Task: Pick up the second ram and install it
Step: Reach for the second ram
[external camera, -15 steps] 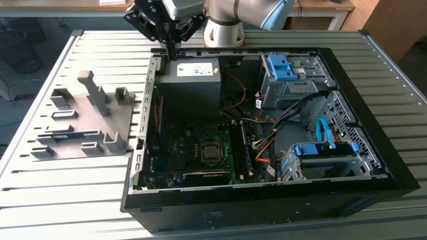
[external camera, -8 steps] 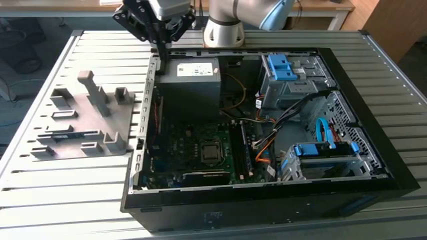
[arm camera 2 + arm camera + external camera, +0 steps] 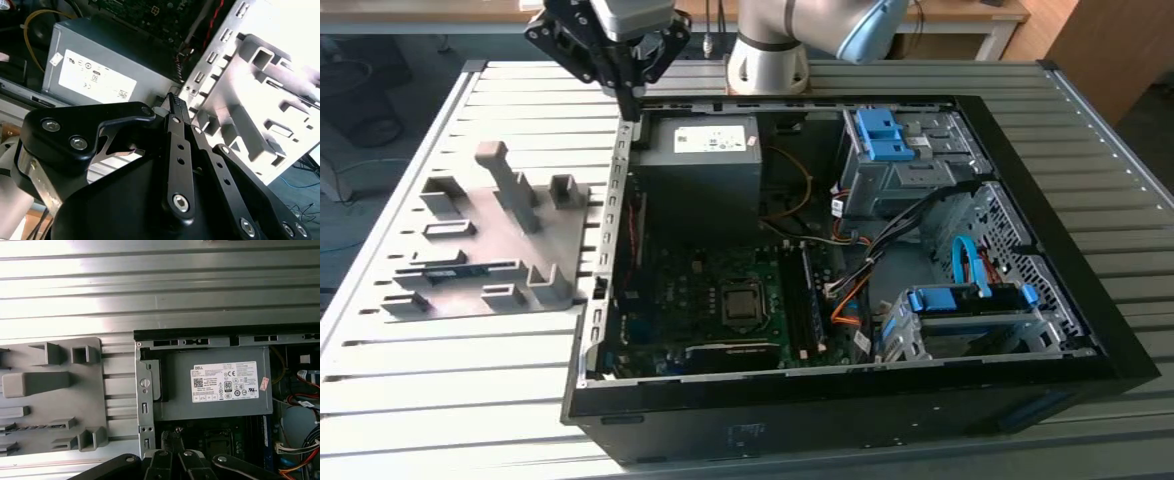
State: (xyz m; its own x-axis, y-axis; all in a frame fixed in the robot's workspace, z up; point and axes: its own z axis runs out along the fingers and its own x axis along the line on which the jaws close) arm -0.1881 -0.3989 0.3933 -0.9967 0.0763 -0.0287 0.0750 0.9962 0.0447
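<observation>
Black screw-studded claw (image 3: 173,100), silver arm (image 3: 771,50), pale-blue joint cap (image 3: 874,30).

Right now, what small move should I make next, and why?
Probably shift the gripper toward the exterior view's left, over the grey fixture plate. The jaws look shut and empty above a corner of the computer case, while what appears to be the second ram lies in the plate.

The second ram (image 3: 447,269) stood on its long edge in a slot of the grey fixture plate (image 3: 467,245), toward the exterior view's left. In the first wrist view the second ram (image 3: 35,427) showed as a thin, dark, level strip.
</observation>
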